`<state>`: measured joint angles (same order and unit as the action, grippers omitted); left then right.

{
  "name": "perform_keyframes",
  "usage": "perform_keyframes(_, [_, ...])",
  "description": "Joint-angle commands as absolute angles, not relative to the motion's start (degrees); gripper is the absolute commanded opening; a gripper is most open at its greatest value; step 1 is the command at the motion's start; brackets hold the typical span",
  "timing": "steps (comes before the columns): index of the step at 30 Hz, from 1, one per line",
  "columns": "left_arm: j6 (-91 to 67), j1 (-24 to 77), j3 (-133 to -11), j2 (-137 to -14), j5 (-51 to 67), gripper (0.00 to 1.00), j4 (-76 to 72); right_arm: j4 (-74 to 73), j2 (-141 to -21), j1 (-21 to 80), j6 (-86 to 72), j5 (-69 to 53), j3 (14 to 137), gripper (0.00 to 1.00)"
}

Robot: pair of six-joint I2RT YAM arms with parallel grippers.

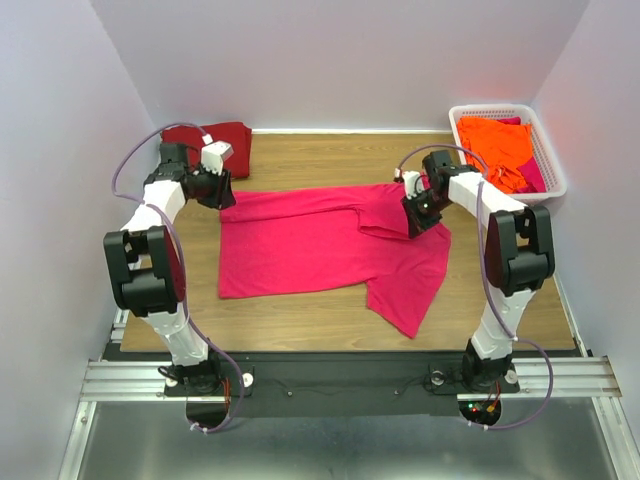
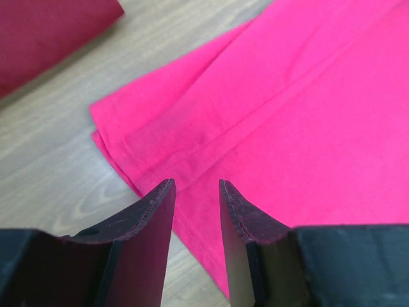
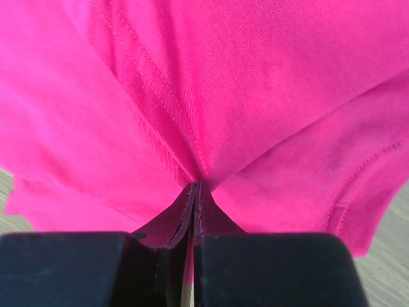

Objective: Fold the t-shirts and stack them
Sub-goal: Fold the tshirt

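Observation:
A bright pink-red t-shirt [image 1: 320, 245] lies spread on the wooden table. My right gripper [image 1: 413, 220] is shut on a pinched fold of it near its right side; the cloth bunches at the fingertips in the right wrist view [image 3: 197, 185]. My left gripper [image 1: 225, 195] is open, just above the shirt's far left corner [image 2: 121, 128], with nothing between the fingers [image 2: 160, 204]. A folded dark maroon-red t-shirt [image 1: 215, 140] lies at the far left, also in the left wrist view [image 2: 45, 38]. Orange t-shirts [image 1: 495, 145] lie in the basket.
A white latticed basket [image 1: 555, 170] stands at the far right corner, holding the orange shirts and a bit of pink-red cloth [image 1: 532, 175]. White walls close in the table on three sides. A bare wooden strip [image 1: 320, 325] runs along the near edge.

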<state>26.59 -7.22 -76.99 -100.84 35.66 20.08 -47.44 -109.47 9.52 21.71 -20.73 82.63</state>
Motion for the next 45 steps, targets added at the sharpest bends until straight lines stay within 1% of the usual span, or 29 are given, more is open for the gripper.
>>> perform_keyframes(1, [27.51,-7.38,-74.36,-100.90,33.23,0.45,20.39,-48.86,-111.09,10.11,23.20,-19.34,82.52,0.13])
perform_keyframes(3, [28.21,-7.38,-72.61,-100.64,32.26,0.45,21.00,-49.13,-110.66,10.11,23.20,-18.72,83.49,0.20])
perform_keyframes(4, [28.73,-7.21,-71.90,-100.46,31.30,0.45,21.09,-48.96,-110.31,10.11,23.12,-18.63,84.11,0.29])
perform_keyframes(6, [29.18,-7.12,-70.32,-100.37,30.76,0.45,21.27,-48.96,-110.13,9.85,22.77,-18.81,87.09,0.35])
perform_keyframes(8, [29.35,-6.94,-69.96,-101.07,29.97,0.44,21.71,-49.04,-110.83,9.49,21.71,-20.03,89.64,0.40])
perform_keyframes(13, [29.36,-5.11,-68.82,-102.57,29.01,0.44,21.71,-48.61,-115.13,8.88,19.95,-20.13,97.63,0.40])
perform_keyframes(17, [27.52,-4.75,-69.34,-105.98,26.47,0.43,19.43,-44.84,-121.27,8.96,17.67,-17.23,99.84,0.38])
perform_keyframes(24, [24.70,-5.36,-77.06,-114.07,23.82,0.40,18.63,-41.93,-130.15,8.88,16.00,-11.70,105.64,0.36])
perform_keyframes(30, [24.96,-6.24,-85.42,-119.88,24.17,0.38,21.88,-41.75,-133.24,8.79,15.64,-9.84,113.01,0.38])
perform_keyframes(32, [25.93,-6.15,-87.88,-118.75,26.27,0.39,23.99,-41.84,-131.23,8.79,16.78,-10.02,113.55,0.41])
perform_keyframes(33, [27.41,-6.24,-88.24,-117.96,27.15,0.40,24.69,-42.01,-129.65,8.79,17.48,-10.37,113.29,0.45])
perform_keyframes(34, [28.38,-6.15,-88.42,-116.82,28.81,0.40,25.57,-42.19,-126.16,8.79,18.97,-10.72,111.99,0.54])
perform_keyframes(36, [31.44,-6.15,-87.98,-112.69,30.58,0.44,28.20,-42.63,-121.23,8.79,20.82,-13.25,109.53,0.61])
perform_keyframes(37, [32.77,-6.33,-86.85,-111.11,31.37,0.45,29.17,-42.97,-118.85,8.79,21.70,-14.40,106.03,0.64])
perform_keyframes(38, [34.00,-6.24,-86.14,-107.70,32.86,0.47,31.35,-44.11,-113.52,8.79,24.15,-15.55,104.26,0.69])
perform_keyframes(39, [35.75,-6.24,-84.39,-105.93,33.65,0.48,32.51,-44.82,-111.21,8.88,25.21,-17.04,102.15,0.71])
perform_keyframes(42, [41.74,-6.33,-80.43,-100.12,35.07,0.51,36.99,-50.43,-103.99,8.88,30.05,-19.33,95.47,0.71])
perform_keyframes(44, [46.65,-6.24,-78.15,-97.92,35.16,0.51,39.45,-55.08,-101.35,9.05,33.73,-20.56,91.69,0.65])
perform_keyframes(45, [47.71,-6.41,-75.35,-95.56,34.90,0.51,41.03,-55.80,-98.55,9.31,34.18,-20.83,87.75,0.63])
